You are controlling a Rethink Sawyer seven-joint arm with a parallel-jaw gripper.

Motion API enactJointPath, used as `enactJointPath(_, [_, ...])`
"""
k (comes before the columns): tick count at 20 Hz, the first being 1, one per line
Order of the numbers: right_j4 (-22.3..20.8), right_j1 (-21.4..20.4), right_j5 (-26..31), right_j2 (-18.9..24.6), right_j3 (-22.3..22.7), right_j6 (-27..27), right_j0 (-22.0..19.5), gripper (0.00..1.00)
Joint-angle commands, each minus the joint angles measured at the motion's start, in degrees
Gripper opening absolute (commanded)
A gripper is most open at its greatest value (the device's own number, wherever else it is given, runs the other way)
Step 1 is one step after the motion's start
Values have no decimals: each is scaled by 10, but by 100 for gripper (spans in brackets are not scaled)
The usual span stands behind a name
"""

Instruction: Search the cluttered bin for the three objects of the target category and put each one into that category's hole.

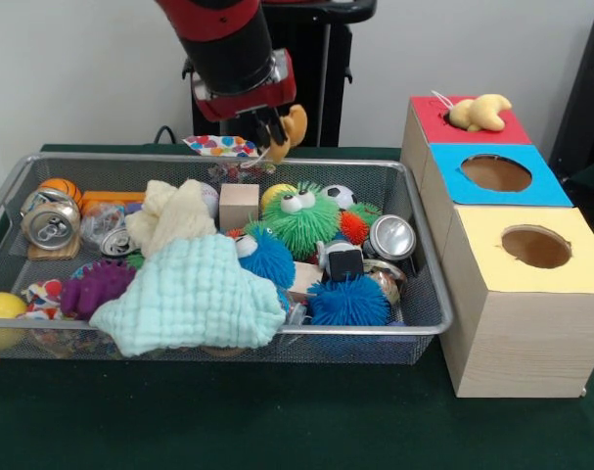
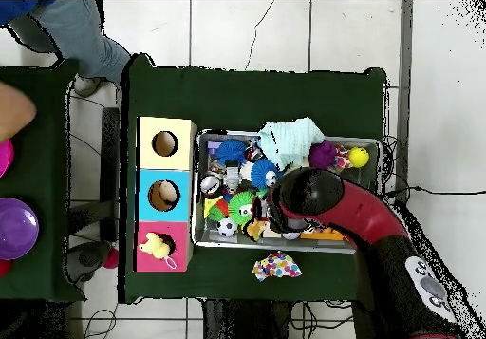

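The wire mesh bin (image 1: 429, 284) sits mid-table, full of clutter; it also shows in the overhead view (image 2: 202, 138). My gripper (image 1: 277, 145) hangs over the bin's far rim, shut on a small orange plush animal (image 1: 295, 123). In the overhead view my arm (image 2: 327, 197) covers the gripper. A pale yellow plush (image 1: 480, 112) lies on the red face (image 1: 507, 131) of the wooden box, partly over its hole; it also shows from above (image 2: 153, 249). A third plush is not in sight.
The box also has a blue-faced hole (image 1: 495, 173) and a yellow-faced hole (image 1: 536, 247). The bin holds a mint cloth (image 1: 194, 294), a cream cloth (image 1: 174, 213), a green puffer (image 1: 301, 220), blue puffers (image 1: 347, 302) and cans (image 1: 52, 223). A spotted cloth (image 1: 223, 146) lies behind the bin. A person (image 2: 71, 27) stands at the overhead view's top left.
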Motion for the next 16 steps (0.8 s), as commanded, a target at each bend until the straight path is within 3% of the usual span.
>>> enactJointPath(1, [48, -49, 60, 48, 57, 51, -10, 0])
enactJointPath(4, [73, -63, 54, 52, 79, 59, -9, 0])
enactJointPath(6, [115, -73, 37, 63, 108, 73, -9, 0])
enactJointPath(9, [210, -83, -14, 88, 163, 92, -9, 0])
enactJointPath(13, [293, -89, -62, 104, 210, 81, 3, 0])
enactJointPath(16, [329, -92, -89, 107, 238, 66, 12, 0])
